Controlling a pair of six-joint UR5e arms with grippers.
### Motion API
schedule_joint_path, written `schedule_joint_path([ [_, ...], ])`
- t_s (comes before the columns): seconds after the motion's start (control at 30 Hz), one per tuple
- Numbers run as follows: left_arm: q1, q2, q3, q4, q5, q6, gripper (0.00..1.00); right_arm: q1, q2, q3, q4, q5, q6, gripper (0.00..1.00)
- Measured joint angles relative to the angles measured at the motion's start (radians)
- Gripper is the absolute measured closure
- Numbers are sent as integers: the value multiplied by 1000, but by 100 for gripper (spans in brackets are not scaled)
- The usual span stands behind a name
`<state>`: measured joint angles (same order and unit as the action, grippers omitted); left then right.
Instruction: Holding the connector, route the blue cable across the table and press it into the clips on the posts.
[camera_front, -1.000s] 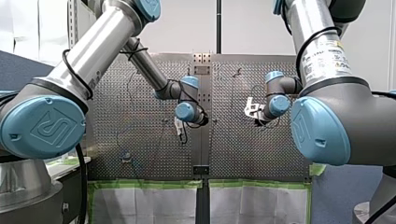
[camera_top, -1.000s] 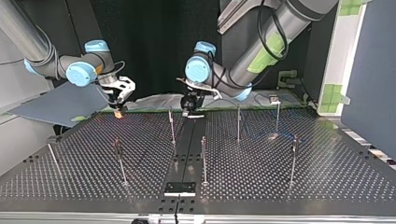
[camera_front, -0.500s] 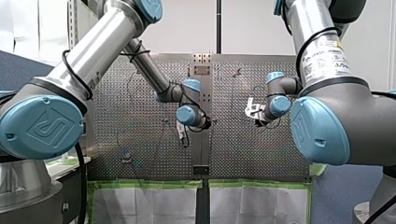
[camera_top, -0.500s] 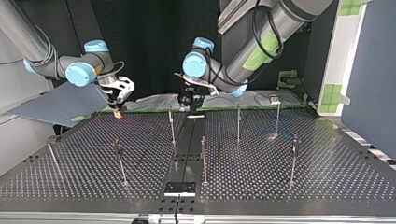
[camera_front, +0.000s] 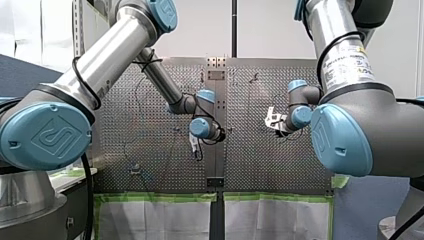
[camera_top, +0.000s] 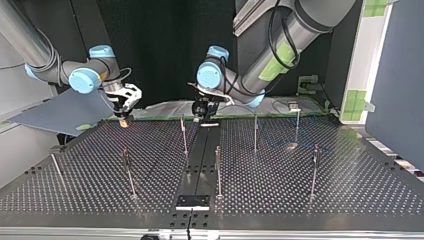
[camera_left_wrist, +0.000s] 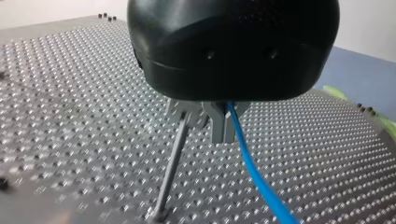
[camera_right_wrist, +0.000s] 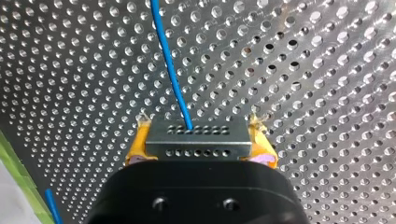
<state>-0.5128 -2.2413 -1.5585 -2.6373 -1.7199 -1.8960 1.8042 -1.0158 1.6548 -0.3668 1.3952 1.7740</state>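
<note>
The large perforated metal bench (camera_top: 300, 195) carries everything. Over it reach two grey robot arms with blue joints, the left arm (camera_front: 107, 57) and the right arm (camera_front: 345, 60). Thin metal posts (camera_top: 218, 172) stand on the bench.

The right claw (camera_right_wrist: 198, 145) is closed with its yellow pads (camera_right_wrist: 136, 142) on the two ends of a small grey metal connector (camera_right_wrist: 196, 136) with rows of holes. A thin blue cable (camera_right_wrist: 168, 60) leaves the connector and runs away ahead of this claw. The left claw (camera_left_wrist: 222, 126) is narrow, and the cable comes out from between its metal fingers, so I judge that it grips the cable. One post stands just beside these fingers, with a clip on its top.

What could go wrong, in my opinion:
- If the arms move apart too quickly, the cable becomes tight and may pull the connector out of the pads.
- If the left claw goes down a little to the side, its fingers may push the thin post and bend it.
- In the same case the cable may pass beside the clip and not into it.

I count one bench, two arms, seven posts in the top view, two claws, one connector and one cable. The clips are too small to count.
</note>
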Motion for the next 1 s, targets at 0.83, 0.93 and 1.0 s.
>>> schedule_joint_path([
  [0.83,59,-82,179,-103,79,23,100,-39,51,-79,-2,-7,-4,100],
  [0.93,59,-85,182,-107,71,24,100,-45,57,-84,-2,-7,-5,100],
  [1.0,63,-85,182,-109,68,23,100,-50,58,-86,-2,-7,-5,100],
])
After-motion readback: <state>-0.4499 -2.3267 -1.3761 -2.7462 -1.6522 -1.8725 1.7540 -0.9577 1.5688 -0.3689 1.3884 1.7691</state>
